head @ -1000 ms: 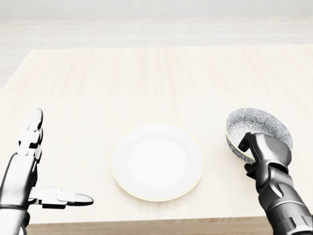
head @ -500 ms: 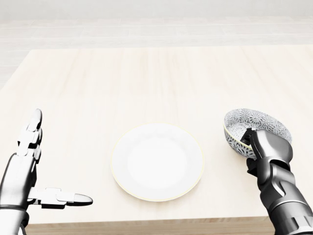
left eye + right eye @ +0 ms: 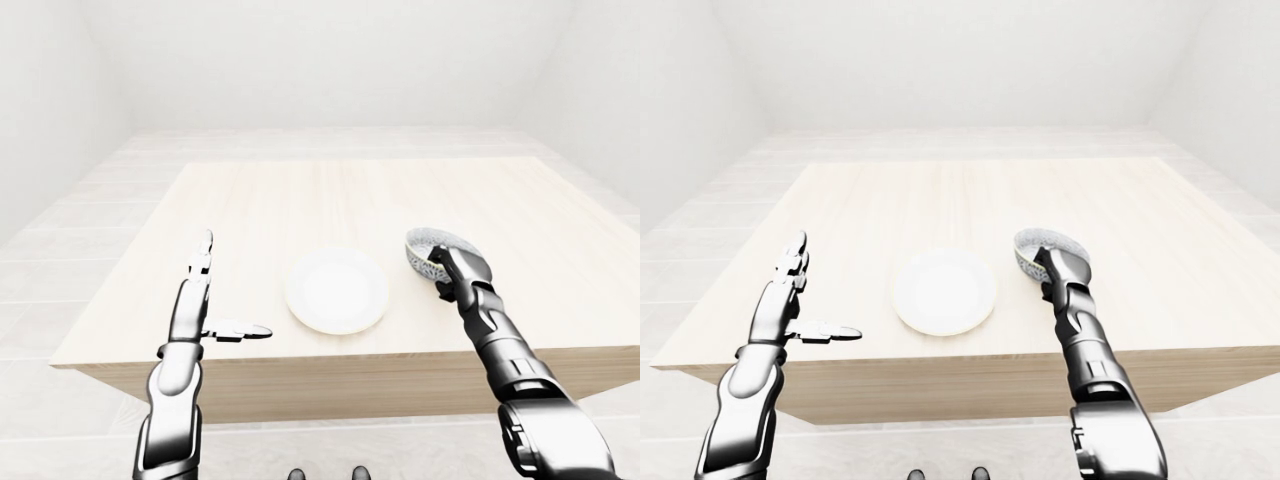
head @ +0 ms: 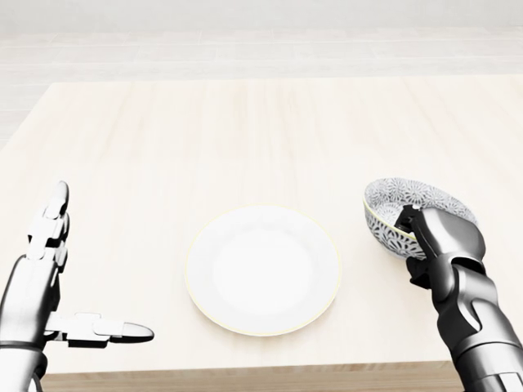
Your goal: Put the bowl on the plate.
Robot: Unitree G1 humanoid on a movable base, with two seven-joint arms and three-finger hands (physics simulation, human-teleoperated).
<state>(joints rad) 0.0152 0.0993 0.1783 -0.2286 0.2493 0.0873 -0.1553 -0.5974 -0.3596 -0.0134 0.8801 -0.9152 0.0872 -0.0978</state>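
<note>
Since the bowl (image 4: 406,198) looks like glazed ceramic with a fine blue-grey pattern, I judge it stiff, moderately heavy for its size, slick under metal fingers and liable to chip if set down hard; the rim is the sensible place to take it, one finger inside and the others outside the wall. It sits to the right of the plate (image 4: 261,269), near it but apart from it, tipped so that its mouth leans away from the plate's side and towards the top of the head view; whether its foot is clear of the table (image 4: 245,131) I cannot quite tell from these angles, though it seems slightly raised. The right hand (image 4: 445,238) is closed round the bowl's rim on the side nearer to me, fingers curled over the edge in a firm pinch. The left hand (image 4: 37,286) hovers well to the left of the plate, spread flat with fingers straight and thumb stuck out towards the plate; it grips nothing.
</note>
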